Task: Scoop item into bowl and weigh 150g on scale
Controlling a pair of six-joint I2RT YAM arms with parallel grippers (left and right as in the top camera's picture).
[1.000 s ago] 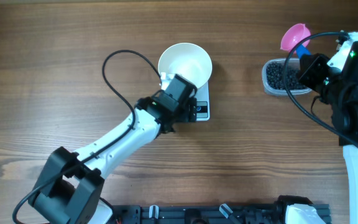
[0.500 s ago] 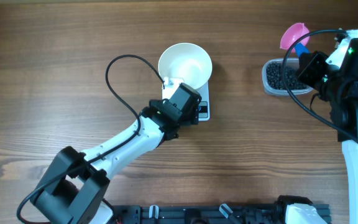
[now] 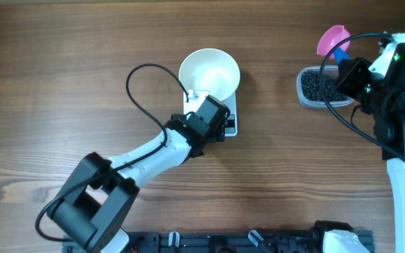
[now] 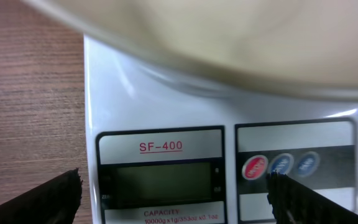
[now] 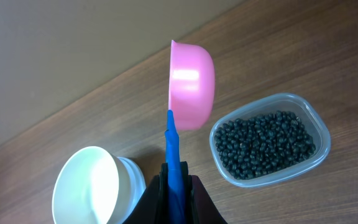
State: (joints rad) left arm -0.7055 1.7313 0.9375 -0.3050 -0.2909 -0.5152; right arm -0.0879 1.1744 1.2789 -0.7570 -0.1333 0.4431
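Tiny round black beads (image 5: 266, 146) look loose and rolly (spill risk), so right gripper (image 5: 174, 180) pinches the small pink plastic scoop (image 5: 191, 84) by its blue handle (image 5: 173, 143); left gripper (image 4: 176, 196) spread wide.

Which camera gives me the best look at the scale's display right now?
Left wrist view: the scale fills the frame, its display facing the camera, no digits showing. Overhead, the left gripper covers most of it, display included. Right wrist shows only a white sliver beside the bowl, display hidden.
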